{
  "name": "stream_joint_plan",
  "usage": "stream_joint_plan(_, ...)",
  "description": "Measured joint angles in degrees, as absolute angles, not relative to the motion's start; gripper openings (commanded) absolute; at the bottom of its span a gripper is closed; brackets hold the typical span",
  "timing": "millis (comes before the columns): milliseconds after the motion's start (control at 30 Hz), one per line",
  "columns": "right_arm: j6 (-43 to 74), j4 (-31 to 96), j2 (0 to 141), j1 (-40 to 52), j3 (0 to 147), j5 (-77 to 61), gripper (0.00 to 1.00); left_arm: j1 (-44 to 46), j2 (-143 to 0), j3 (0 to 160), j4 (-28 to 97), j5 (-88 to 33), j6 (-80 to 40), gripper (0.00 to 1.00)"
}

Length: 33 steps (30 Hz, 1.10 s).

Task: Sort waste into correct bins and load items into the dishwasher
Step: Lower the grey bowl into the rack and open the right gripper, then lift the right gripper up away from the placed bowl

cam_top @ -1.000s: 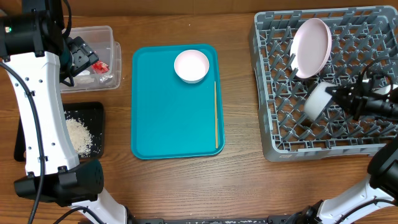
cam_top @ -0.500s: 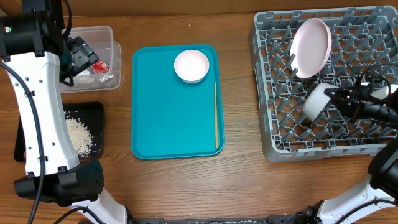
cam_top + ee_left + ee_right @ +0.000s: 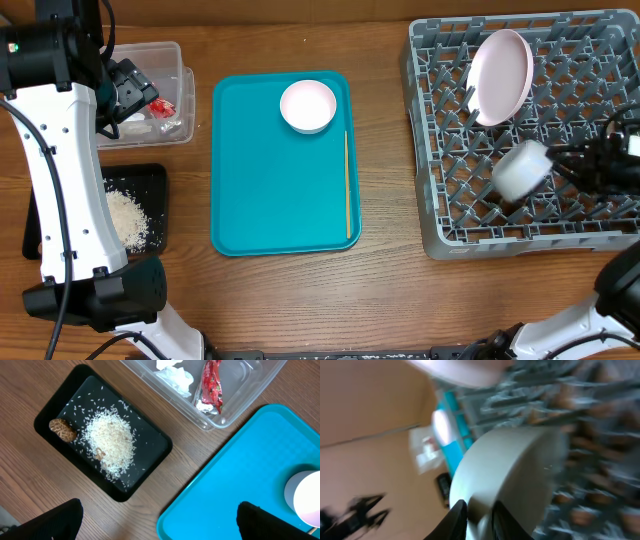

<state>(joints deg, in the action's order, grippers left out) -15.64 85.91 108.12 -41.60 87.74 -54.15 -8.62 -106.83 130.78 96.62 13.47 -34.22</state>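
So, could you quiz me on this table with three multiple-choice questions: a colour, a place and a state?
1. What colour is the wrapper in the clear tub? A) blue B) red C) green
2. Where does the wooden stick lie? A) on the teal tray B) in the clear tub C) under the wrapper
3. How is the left gripper? A) shut on the wrapper B) shut on the wooden stick C) open, holding nothing
Answers: B, the wrapper shows red; A, the stick lies along one long edge of the tray; C, its fingers stand wide apart with nothing between them.
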Motion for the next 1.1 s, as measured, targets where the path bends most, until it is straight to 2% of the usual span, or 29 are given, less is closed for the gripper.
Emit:
stream_joint_plan(200, -4.4, 83.1, 104.7, -42.3, 87.8, -41.9, 0.2, -8.6, -106.8, 130.8, 96.6, 13.5, -34.2, 1.0)
stream_joint_plan(400, 4.6, 80.8, 95.2, -42.3, 87.8, -30.7, 0.24, -8.6, -106.8, 130.8, 96.6, 13.5, -34.2, 1.0)
stream_joint_plan(667, 7.9, 81.4, 83.2, -39.0, 88.0, -25.9, 0.26, -8.6, -106.8, 130.8, 96.6, 13.5, -34.2, 1.0)
stream_joint_plan(733, 8.1, 81.6, 82.7, -36.1, 88.1, -25.2, 0.23, -8.6, -106.8, 130.8, 96.6, 13.5, -34.2, 1.0)
stream_joint_plan(833, 9.0, 80.9, 83.2, -30.9, 87.7, -22.3, 0.04, -8.6, -106.8, 130.8, 96.6, 13.5, -34.2, 1.0)
stream_joint_plan(1100, 15.3, 74.4, 87.3, -20.9, 79.0, -14.0, 0.04, -8.6, -106.8, 130.8, 96.6, 13.5, -34.2, 1.0)
